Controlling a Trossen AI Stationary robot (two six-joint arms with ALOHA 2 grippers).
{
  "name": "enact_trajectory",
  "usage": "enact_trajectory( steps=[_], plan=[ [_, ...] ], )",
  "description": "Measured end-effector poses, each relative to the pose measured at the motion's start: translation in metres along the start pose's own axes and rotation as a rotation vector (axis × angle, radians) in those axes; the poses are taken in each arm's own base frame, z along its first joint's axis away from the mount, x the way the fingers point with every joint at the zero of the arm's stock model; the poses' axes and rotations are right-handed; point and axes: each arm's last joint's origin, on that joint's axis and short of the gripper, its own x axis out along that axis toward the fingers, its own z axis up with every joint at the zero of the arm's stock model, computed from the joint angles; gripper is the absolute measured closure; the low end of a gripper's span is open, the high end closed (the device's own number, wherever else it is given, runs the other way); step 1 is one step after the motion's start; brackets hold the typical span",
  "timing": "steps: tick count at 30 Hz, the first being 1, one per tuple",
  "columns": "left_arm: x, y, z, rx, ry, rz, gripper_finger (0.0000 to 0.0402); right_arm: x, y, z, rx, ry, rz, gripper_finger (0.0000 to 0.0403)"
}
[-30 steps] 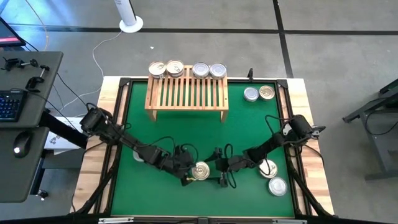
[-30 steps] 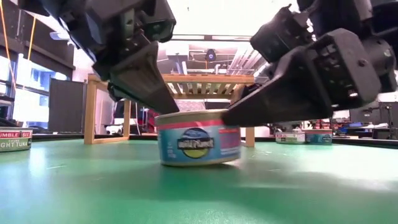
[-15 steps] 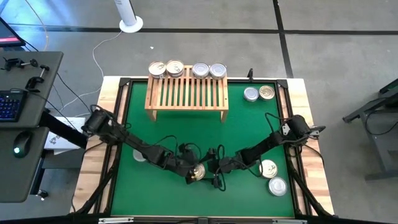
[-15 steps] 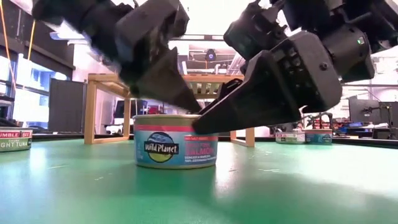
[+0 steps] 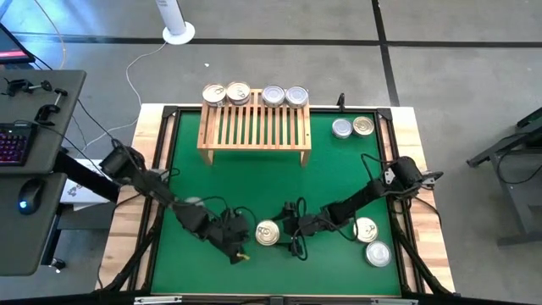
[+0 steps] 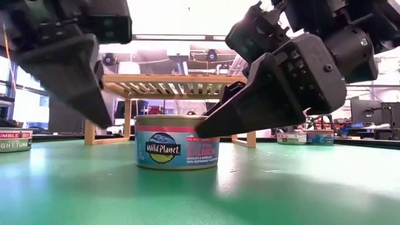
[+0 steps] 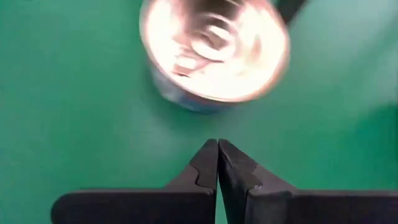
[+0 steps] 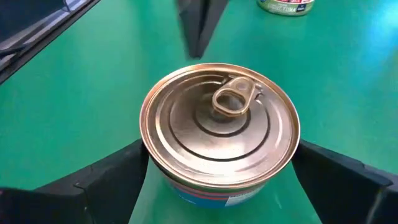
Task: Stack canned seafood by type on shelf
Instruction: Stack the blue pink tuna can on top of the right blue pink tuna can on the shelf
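Count the tins first. You have four tins (image 5: 250, 94) in a row along the far edge of the shelf (image 5: 254, 129): two gold-toned on the left, two silver-grey on the right. Two more tins (image 5: 352, 127) stand side by side on the green mat (image 5: 254, 182) right of the shelf, one silver-grey and one gold-toned. Two further tins (image 5: 371, 241) sit near the mat's front right corner. One gold-lidded salmon tin (image 5: 268, 233) stands upright near the front middle of the mat. In the low view, part of another tin (image 6: 15, 140) shows at the far left edge. That gives ten tins in view.

The right pincer (image 5: 288, 232) sits just right of the salmon tin. In the right wrist view its fingers (image 8: 106, 180) are spread wide on either side of the tin's body; you cannot tell from these views whether they touch it.

The left pincer (image 7: 217, 163) has its fingers pressed together, holding nothing. It points at the salmon tin with bare mat between them.

Compared with half a second ago, the left pincer has backed away from the salmon tin toward the front left of the counter (image 5: 411, 119), where it had been right over the tin. The right pincer and the salmon tin remain where they were.
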Motion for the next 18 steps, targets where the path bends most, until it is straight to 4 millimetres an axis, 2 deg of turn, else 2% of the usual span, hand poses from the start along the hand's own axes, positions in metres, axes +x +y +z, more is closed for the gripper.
enact_trajectory(
  steps=[5, 10, 18],
  plan=[
    [0.029, 0.004, -0.004, -0.022, -0.13, -0.03, 0.0402, 0.0, 0.0, 0.001, 0.002, -0.009, -0.008, 0.002],
    [0.049, 0.015, 0.005, 0.013, -0.14, -0.046, 0.0401, 0.0, -0.001, 0.002, 0.0, -0.021, -0.023, 0.002],
    [0.054, 0.026, 0.016, 0.058, -0.159, -0.015, 0.0401, 0.001, -0.01, 0.004, 0.04, -0.025, -0.042, 0.0019]
  ],
)
